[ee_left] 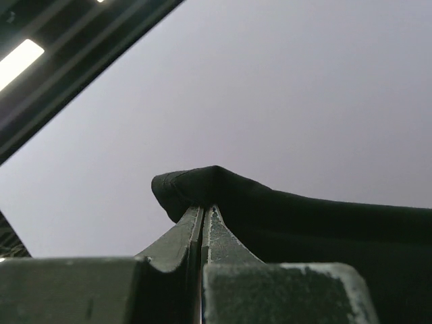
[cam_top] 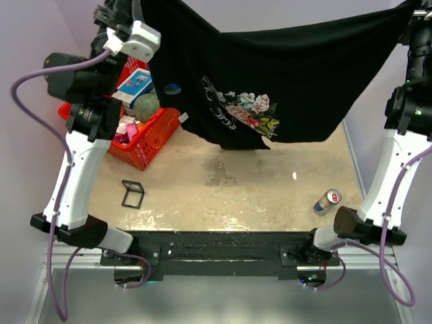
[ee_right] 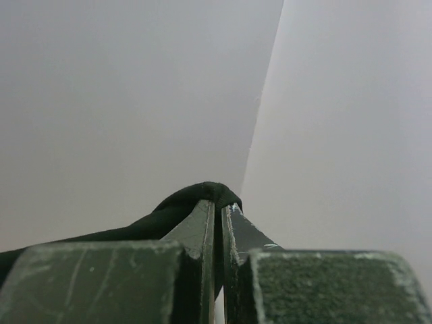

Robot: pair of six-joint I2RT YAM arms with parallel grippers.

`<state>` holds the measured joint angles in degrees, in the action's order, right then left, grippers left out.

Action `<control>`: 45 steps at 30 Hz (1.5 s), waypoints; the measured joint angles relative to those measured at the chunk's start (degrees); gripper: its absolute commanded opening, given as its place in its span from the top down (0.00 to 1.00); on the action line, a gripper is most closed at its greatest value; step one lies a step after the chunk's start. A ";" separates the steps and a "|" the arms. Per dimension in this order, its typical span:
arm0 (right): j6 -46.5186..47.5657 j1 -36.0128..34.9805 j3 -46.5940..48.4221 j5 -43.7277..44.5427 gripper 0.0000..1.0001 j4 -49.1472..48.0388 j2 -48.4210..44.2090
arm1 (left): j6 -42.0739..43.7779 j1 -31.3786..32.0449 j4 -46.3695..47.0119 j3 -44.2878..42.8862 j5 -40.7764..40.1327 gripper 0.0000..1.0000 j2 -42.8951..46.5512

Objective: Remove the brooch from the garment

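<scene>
The garment (cam_top: pixel 304 74), a black T-shirt with a floral print (cam_top: pixel 253 111), hangs spread in the air between my two grippers, above the back of the table. The brooch (cam_top: pixel 173 88), a tiny round blue pin, sits on the shirt's left part, left of the print. My left gripper (ee_left: pixel 204 209) is shut on a fold of the black cloth (ee_left: pixel 202 185) at the top left. My right gripper (ee_right: pixel 219 206) is shut on another fold of the cloth (ee_right: pixel 202 192) at the top right. Both wrist views face bare wall.
A red basket (cam_top: pixel 152 145) holding several items stands at the back left, partly under the shirt. A small black square frame (cam_top: pixel 132 194) lies on the table at the left. A drink can (cam_top: pixel 327 202) lies near the right arm's base.
</scene>
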<state>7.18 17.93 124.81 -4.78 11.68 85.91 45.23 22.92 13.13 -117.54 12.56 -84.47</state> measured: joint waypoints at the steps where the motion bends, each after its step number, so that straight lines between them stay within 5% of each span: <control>1: 0.04 0.02 -0.24 -0.48 1.00 0.35 -1.29 | 0.09 0.00 0.13 -0.07 0.09 1.00 0.63; 13: 1.90 0.02 -0.22 -6.36 1.00 4.02 -16.70 | 1.33 0.00 3.37 -0.94 -0.31 1.00 12.50; 20: 0.70 0.02 -4.09 -6.73 1.00 4.02 -20.50 | 4.94 0.00 6.10 -5.29 -0.35 1.00 12.31; 24: 0.15 0.02 -9.53 -6.62 1.00 2.38 -19.98 | 5.73 0.00 7.56 -0.07 0.52 1.00 12.07; 36: -8.76 -4.22 -41.77 -9.68 1.00 -8.76 -4.46 | 8.00 -4.59 7.69 27.04 0.70 1.00 -2.16; 45: -8.22 -10.21 -38.91 -7.21 1.00 -13.09 17.40 | 8.46 -4.17 3.80 31.52 0.74 1.00 -20.46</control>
<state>-1.04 7.73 85.91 -11.99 -1.41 103.31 53.69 18.74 16.93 -86.02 13.30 -104.92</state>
